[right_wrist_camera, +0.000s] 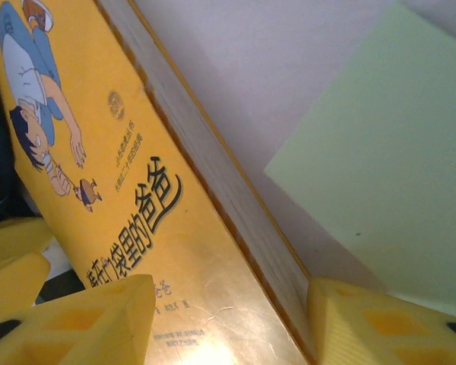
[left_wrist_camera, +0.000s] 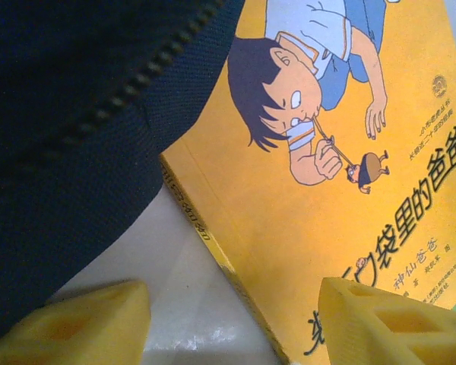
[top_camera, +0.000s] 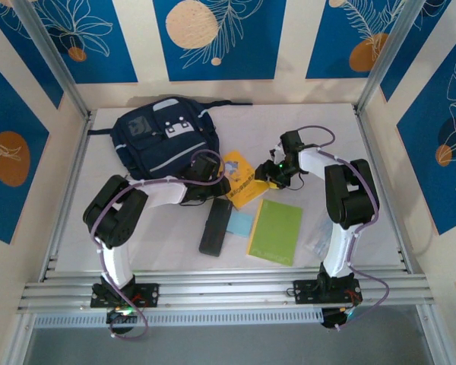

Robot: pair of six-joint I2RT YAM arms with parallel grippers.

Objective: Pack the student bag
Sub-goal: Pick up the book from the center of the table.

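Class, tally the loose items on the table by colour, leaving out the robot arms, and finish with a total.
Navy: 1, student bag
Yellow: 1, book
Black: 1, long case
Light blue: 1, small flat card
Green: 2, notebook and pale square sheet
Clear: 1, plastic packet, hard to make out
Total: 7

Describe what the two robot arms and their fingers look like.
The left arm and right arm share white links, bulky black joint housings and a lilac cable looped alongside. The fingers are yellow wedge-shaped blocks with hollow cut-outs.
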